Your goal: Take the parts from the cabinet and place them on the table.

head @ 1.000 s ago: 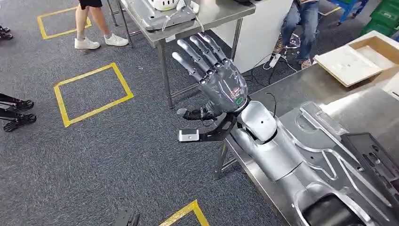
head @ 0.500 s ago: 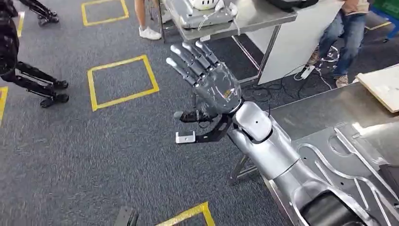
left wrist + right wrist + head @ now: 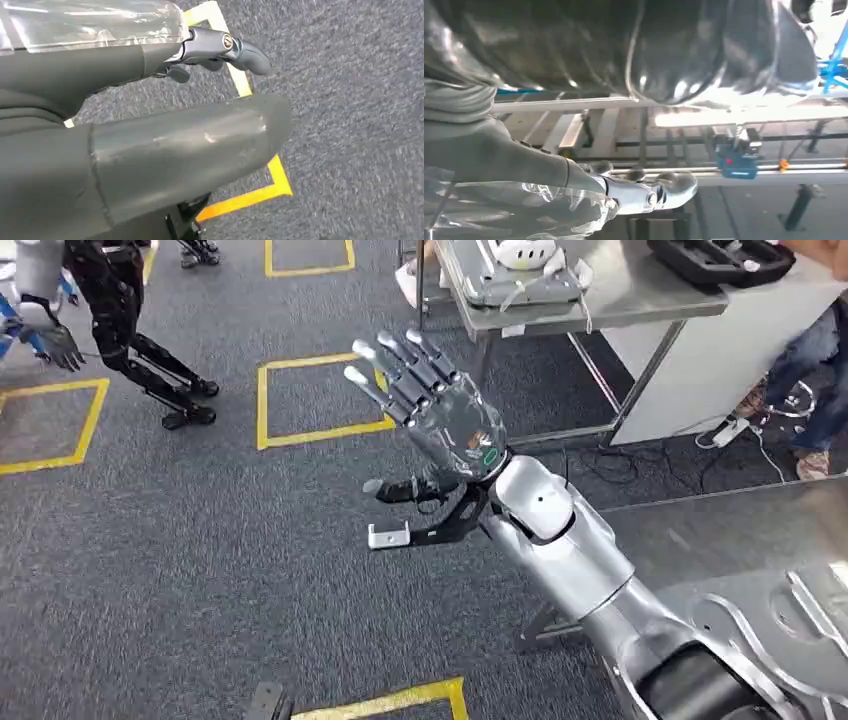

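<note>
R hand raised over grey carpet, glossy segmented fingers splayed, empty, L hand fingers: can't tell, yellow tape squares.

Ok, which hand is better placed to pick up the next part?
Probably the right. The right hand is raised out in front, empty, with its fingers spread. The left hand hangs low over the carpet beside yellow floor tape, so it would need lifting first.
</note>
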You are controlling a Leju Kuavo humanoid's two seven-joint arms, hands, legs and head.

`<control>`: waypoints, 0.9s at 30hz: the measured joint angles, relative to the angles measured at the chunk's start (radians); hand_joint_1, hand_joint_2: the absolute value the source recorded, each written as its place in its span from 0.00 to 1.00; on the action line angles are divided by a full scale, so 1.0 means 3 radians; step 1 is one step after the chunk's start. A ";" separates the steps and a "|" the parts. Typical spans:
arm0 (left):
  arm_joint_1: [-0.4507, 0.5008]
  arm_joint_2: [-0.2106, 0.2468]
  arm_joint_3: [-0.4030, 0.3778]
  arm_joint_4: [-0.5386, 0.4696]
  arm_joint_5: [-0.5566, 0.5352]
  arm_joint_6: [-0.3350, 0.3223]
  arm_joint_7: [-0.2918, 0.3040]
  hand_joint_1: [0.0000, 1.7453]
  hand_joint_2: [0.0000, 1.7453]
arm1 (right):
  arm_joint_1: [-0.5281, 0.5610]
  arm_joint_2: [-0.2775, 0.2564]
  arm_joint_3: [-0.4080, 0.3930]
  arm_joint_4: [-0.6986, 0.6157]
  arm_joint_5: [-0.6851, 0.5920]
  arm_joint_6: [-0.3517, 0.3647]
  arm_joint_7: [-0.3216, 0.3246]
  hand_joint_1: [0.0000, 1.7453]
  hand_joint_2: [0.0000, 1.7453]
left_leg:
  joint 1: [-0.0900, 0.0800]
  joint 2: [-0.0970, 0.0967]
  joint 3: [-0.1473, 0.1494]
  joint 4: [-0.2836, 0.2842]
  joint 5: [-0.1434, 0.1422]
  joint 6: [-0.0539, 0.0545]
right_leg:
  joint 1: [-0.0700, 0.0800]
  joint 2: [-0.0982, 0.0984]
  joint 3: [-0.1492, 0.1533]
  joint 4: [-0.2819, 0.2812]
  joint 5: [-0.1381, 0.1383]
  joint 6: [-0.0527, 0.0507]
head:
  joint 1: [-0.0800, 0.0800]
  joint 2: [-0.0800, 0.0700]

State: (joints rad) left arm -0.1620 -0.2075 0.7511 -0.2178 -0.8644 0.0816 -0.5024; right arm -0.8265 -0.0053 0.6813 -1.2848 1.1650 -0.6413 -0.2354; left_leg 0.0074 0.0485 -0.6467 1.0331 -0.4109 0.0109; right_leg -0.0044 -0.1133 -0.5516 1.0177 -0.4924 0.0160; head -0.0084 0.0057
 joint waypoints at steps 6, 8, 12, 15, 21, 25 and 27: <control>-0.0035 -0.0001 0.0001 0.0000 -0.0028 0.0053 0.0028 0.00 0.00 | 0.0002 -0.0011 0.0018 -0.0018 0.0016 -0.0001 0.0024 0.00 0.00 | 0.0004 -0.0214 0.0037 -0.0048 0.0022 0.0109 | -0.0033 0.0356 -0.0385 0.0848 -0.0451 0.0050 | -0.0003 0.0000; -0.0035 -0.0001 0.0001 0.0000 -0.0042 0.0057 0.0028 0.00 0.00 | 0.0033 -0.0024 0.0020 -0.0011 0.0023 -0.0002 0.0034 0.00 0.00 | -0.0010 -0.0311 0.0043 -0.0047 0.0019 0.0113 | -0.0028 0.0371 -0.0541 0.1040 -0.0411 0.0037 | -0.0003 0.0000; -0.0031 -0.0018 0.0001 0.0000 -0.0053 0.0073 0.0038 0.00 0.00 | 0.0029 -0.0027 0.0022 -0.0010 0.0025 -0.0011 0.0043 0.00 0.00 | -0.0010 -0.0486 0.0065 -0.0042 0.0010 0.0110 | -0.0014 0.0607 -0.0216 0.0114 0.0167 -0.0070 | -0.0001 0.0000; -0.0046 -0.0023 0.0001 0.0005 -0.0057 0.0081 0.0047 0.00 0.00 | 0.0031 -0.0031 0.0022 -0.0006 0.0034 -0.0015 0.0048 0.00 0.00 | 0.0009 -0.0590 0.0019 -0.0038 0.0027 0.0056 | -0.0003 0.0604 -0.0179 0.0035 0.0129 -0.0075 | -0.0001 0.0000; -0.0030 -0.0022 0.0001 0.0005 -0.0058 0.0085 0.0055 0.00 0.00 | 0.0021 -0.0022 0.0023 -0.0004 0.0064 -0.0014 0.0050 0.00 0.00 | 0.0000 -0.0214 -0.0311 0.0660 -0.0341 -0.0034 | -0.0021 0.0338 -0.0063 -0.0079 0.0152 -0.0136 | -0.0009 0.0000; -0.0011 -0.0020 0.0003 0.0005 -0.0058 0.0084 0.0056 0.00 0.00 | 0.0027 -0.0022 0.0033 0.0009 0.0066 -0.0014 0.0050 0.00 0.00 | 0.0056 -0.0160 -0.0306 0.0639 -0.0186 -0.0088 | -0.0024 0.0163 -0.0056 -0.0057 0.0116 -0.0106 | -0.0008 0.0000; -0.0018 -0.0019 0.0003 0.0005 -0.0059 0.0084 0.0056 0.00 0.00 | 0.0019 -0.0022 0.0033 0.0008 0.0066 -0.0014 0.0050 0.00 0.00 | 0.0062 -0.0005 0.0011 0.0050 0.0035 -0.0097 | -0.0033 0.0090 -0.0045 -0.0009 0.0072 -0.0069 | -0.0009 0.0000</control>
State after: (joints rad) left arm -0.1674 -0.2132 0.7519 -0.2163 -0.8820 0.1068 -0.4856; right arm -0.8208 -0.0118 0.6912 -1.2825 1.1849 -0.6455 -0.2205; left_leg 0.0260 0.0470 -0.6433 1.0481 -0.4004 -0.0183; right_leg -0.0142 -0.0864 -0.5650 1.0148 -0.4709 -0.0047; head -0.0111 0.0057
